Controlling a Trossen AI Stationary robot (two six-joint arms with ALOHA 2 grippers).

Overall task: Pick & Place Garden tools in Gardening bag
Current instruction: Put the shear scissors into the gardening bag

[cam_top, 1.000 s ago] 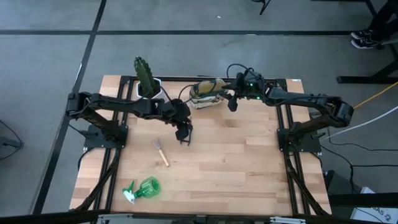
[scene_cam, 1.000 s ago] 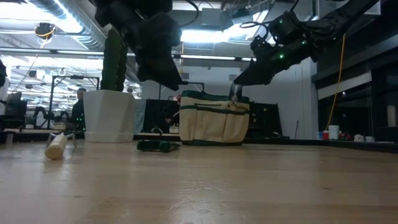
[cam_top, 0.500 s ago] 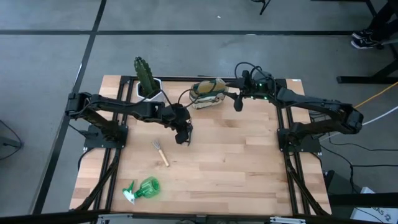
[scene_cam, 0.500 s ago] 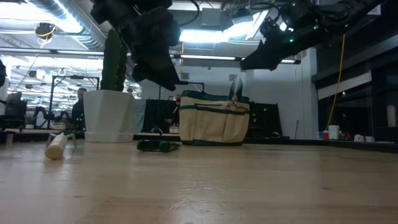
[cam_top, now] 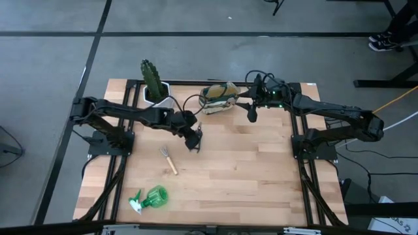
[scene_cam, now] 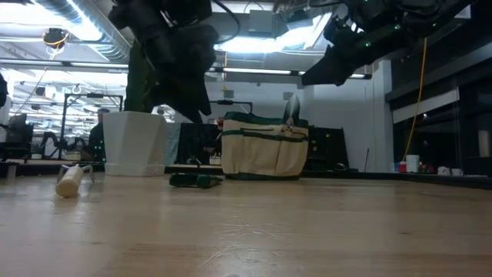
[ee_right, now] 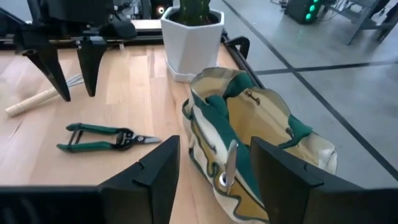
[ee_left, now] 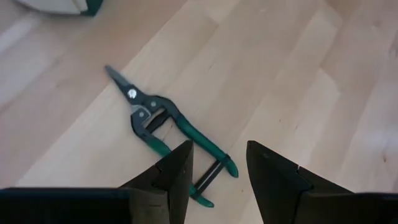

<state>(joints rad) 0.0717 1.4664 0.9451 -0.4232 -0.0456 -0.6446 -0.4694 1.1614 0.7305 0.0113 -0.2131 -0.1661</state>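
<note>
The pruners (ee_left: 163, 129), with dark blades and green handles, lie flat on the table; they also show in the right wrist view (ee_right: 106, 138) and the low view (scene_cam: 195, 181). My left gripper (ee_left: 217, 171) is open above their handle ends and touches nothing; it also shows in the high view (cam_top: 194, 140). The olive-and-cream gardening bag (ee_right: 249, 134) stands at the far edge, with the silver trowel (ee_right: 229, 163) sticking up from it. My right gripper (cam_top: 251, 115) is open and empty, above and to the right of the bag. The rake (cam_top: 169, 159) and the green spray bottle (cam_top: 150, 198) lie on the table.
The cactus in its white hexagonal pot (cam_top: 157, 93) stands at the far edge, left of the bag (cam_top: 219, 96). The rake lies left of and nearer than the pruners, and the spray bottle lies near the front left corner. Bare wood fills the table's middle and right (cam_top: 261, 170).
My right gripper has risen from the trowel in the bag and gone toward the table's right edge. The trowel stays upright in the bag. My left gripper has kept above the pruners, which lie where they were.
</note>
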